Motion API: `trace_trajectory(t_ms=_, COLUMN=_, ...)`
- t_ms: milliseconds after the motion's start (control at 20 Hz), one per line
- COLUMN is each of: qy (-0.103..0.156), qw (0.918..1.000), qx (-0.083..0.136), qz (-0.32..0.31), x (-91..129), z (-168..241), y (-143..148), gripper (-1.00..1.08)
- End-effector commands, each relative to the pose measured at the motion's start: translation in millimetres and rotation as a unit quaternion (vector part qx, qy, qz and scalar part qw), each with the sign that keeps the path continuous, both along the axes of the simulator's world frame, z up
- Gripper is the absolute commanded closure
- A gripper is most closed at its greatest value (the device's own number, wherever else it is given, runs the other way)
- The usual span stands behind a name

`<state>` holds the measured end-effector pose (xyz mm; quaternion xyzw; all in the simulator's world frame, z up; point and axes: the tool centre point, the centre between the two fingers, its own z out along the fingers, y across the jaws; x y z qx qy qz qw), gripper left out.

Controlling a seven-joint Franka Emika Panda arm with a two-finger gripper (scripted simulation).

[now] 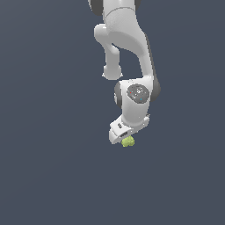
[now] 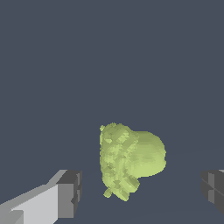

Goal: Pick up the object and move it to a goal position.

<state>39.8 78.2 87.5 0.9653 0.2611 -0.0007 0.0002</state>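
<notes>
The object is a small lumpy yellow-green blob with a bumpy surface. In the wrist view it lies between my two dark finger pads, with a gap on each side, so the fingers do not touch it. My gripper is open. In the exterior view the object shows just under the white hand, and the gripper hangs right over it, fingers mostly hidden by the hand. I cannot tell from these views whether the object rests on the floor.
A plain dark blue-grey surface fills both views. The white arm reaches down from the top of the exterior view. No goal marker shows.
</notes>
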Motion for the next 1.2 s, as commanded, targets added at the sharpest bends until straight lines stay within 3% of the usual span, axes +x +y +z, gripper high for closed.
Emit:
trace_trajectory(t_ms=0, qy=0.000, qw=1.0000, qx=0.000, qz=0.000, x=0, z=-3, y=0, gripper=-0.92)
trace_trajectory(t_ms=700, qy=-0.001, qw=1.0000, qx=0.000, qz=0.003, x=1, z=-50, y=1, gripper=-0.92)
trace_trajectory(t_ms=750, qy=-0.001, qw=1.0000, qx=0.000, qz=0.003, x=1, z=-50, y=1, gripper=1.08)
trace_trajectory(t_ms=1150, qy=-0.001, qw=1.0000, qx=0.000, qz=0.003, x=1, z=-50, y=1, gripper=1.08)
